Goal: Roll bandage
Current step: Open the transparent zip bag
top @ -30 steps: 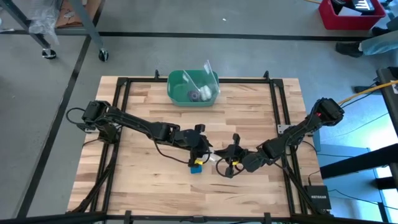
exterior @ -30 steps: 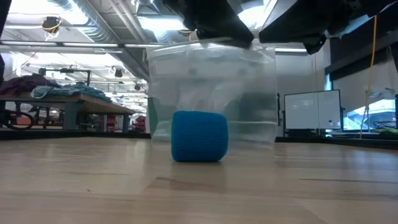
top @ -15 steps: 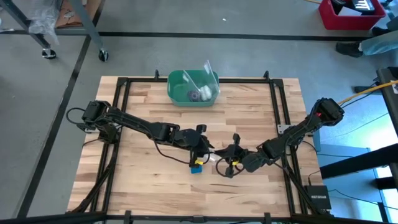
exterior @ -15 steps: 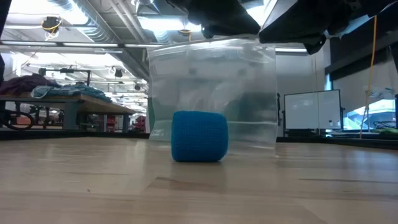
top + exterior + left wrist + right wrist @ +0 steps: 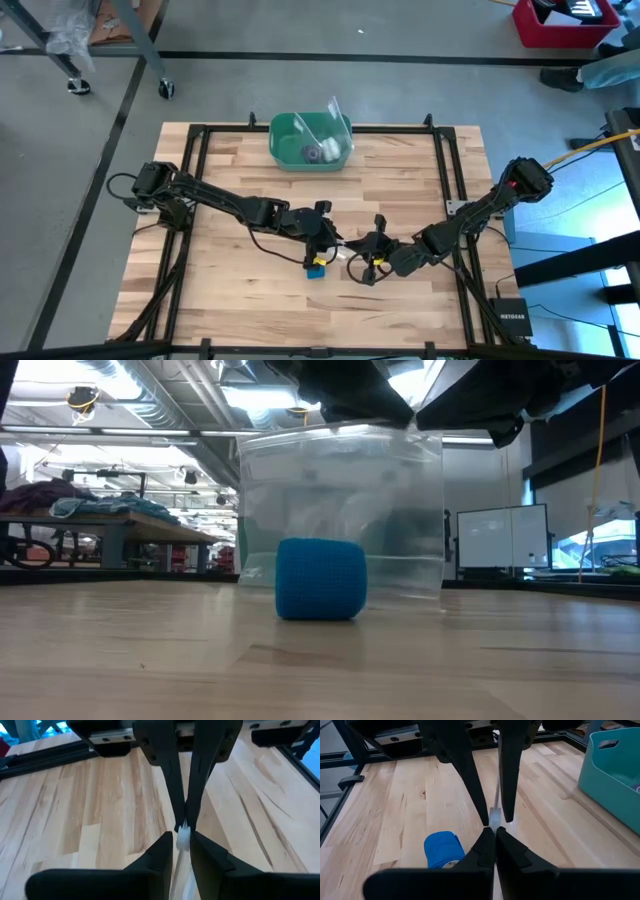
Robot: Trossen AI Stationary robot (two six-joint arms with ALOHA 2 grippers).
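Presently observed: two arms meet near the middle of the wooden counter (image 5: 240, 290), front half.
Bandage: the bandage (image 5: 320, 579) is a compact blue roll standing on the counter; from above it lies just under the left arm's tip (partly hidden there).
Clear bag: a transparent plastic bag (image 5: 340, 510) hangs upright directly behind the roll in the low view, its lower edge at the counter.
Left gripper: the left gripper (image 5: 181, 839) has its fingers (image 5: 162, 852) drawn close on a thin white edge of the bag, with a narrow gap between them.
Right gripper: the right gripper (image 5: 494, 831) has its fingers (image 5: 516, 851) closed tight on the bag's thin edge; the blue roll sits on the counter well below them.
Green bin: a green bin (image 5: 283, 140) stands at the far edge of the counter, well apart from both grippers, with a clear sheet leaning in it.
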